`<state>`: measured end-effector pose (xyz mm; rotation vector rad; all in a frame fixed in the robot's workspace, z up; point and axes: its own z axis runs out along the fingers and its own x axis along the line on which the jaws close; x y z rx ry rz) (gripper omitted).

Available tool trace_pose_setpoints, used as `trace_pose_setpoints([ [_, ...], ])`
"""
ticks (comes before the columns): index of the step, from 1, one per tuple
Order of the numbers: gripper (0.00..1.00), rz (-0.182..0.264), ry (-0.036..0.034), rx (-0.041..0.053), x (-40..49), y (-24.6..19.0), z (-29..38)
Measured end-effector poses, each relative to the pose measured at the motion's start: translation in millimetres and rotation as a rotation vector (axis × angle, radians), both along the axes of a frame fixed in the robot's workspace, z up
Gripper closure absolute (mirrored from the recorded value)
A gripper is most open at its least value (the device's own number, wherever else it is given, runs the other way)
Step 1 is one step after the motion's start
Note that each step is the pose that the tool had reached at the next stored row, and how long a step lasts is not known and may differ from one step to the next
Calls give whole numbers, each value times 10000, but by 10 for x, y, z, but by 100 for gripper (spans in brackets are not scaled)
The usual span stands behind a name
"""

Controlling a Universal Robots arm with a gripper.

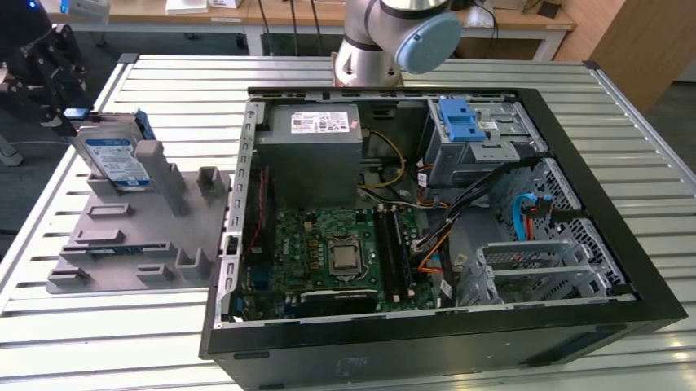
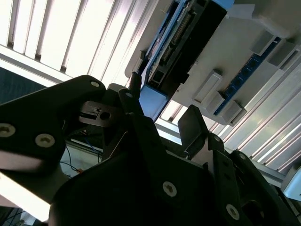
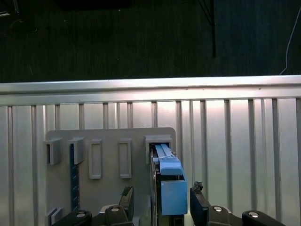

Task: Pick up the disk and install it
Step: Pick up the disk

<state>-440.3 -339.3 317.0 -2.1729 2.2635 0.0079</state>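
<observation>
**Gripper astride the disk, disk in holder**

- The disk (image 1: 114, 159) stands on edge in a slot of the grey fixture (image 1: 142, 236). The fixture sits on the slatted table (image 1: 130, 342), at the exterior view's left and beside the open computer case (image 1: 435, 350).
- The gripper (image 3: 162, 195) sits over the top edge of the disk.
- In the first wrist view the fingers (image 3: 197, 197) are spread, one on each side of the blue rail, and nothing is clamped. One finger is just beside the rail and the other stands a little apart. I cannot tell if either touches it.
- The drive bay (image 1: 478, 147) inside the case is well apart from the disk.
</observation>
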Motion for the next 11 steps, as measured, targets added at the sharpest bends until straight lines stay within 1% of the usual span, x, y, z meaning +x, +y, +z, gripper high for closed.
trace_pose_setpoints([
  [6,41,-1,0,0,0,2,-51],
  [11,41,4,-2,1,-5,27,-84],
])
